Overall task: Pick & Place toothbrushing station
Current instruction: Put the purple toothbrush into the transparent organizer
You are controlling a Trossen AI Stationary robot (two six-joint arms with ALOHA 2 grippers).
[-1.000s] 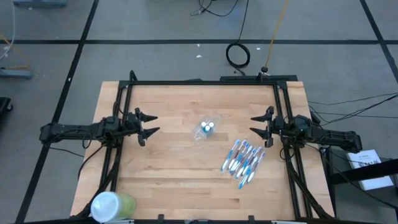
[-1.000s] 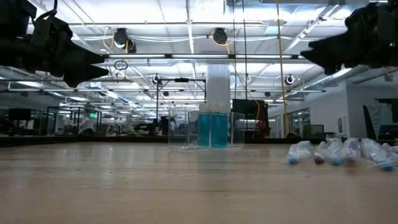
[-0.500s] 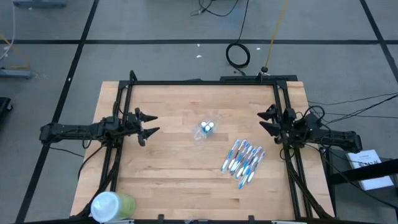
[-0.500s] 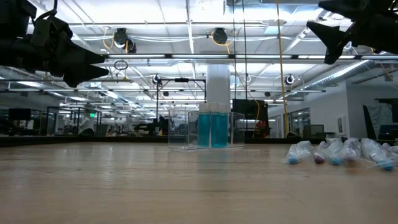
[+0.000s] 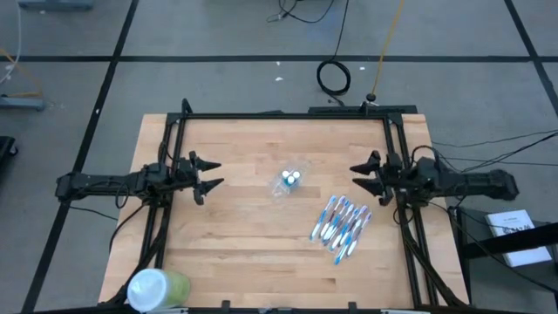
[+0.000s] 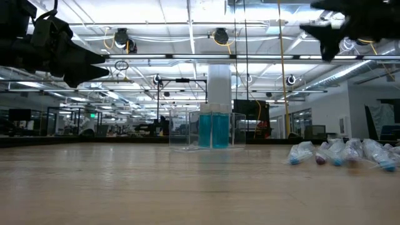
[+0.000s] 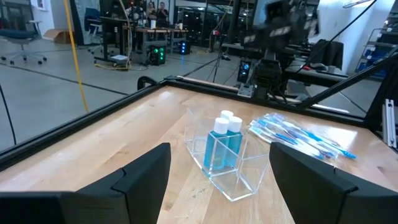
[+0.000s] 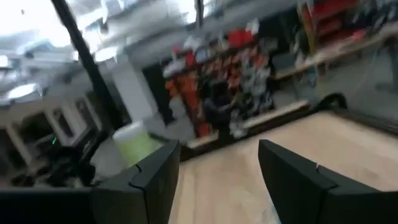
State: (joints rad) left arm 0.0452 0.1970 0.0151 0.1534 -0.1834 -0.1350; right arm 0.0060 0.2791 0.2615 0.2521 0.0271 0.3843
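So, from above I see the clear cup [image 5: 289, 180] mid-bench holding teal tubes [image 5: 291, 177], toothbrushes [image 5: 341, 224] lying loose beside it. Left gripper [image 5: 206, 175] and right gripper [image 5: 361, 178] hang apart with jaws spread, empty. From my left wrist, the cup [image 7: 219, 152] looks thin and light; I'd pinch its rim gently.

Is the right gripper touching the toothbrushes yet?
Apart. The high view shows the open right gripper above bare wood, clear of the toothbrushes; the low view shows it raised.
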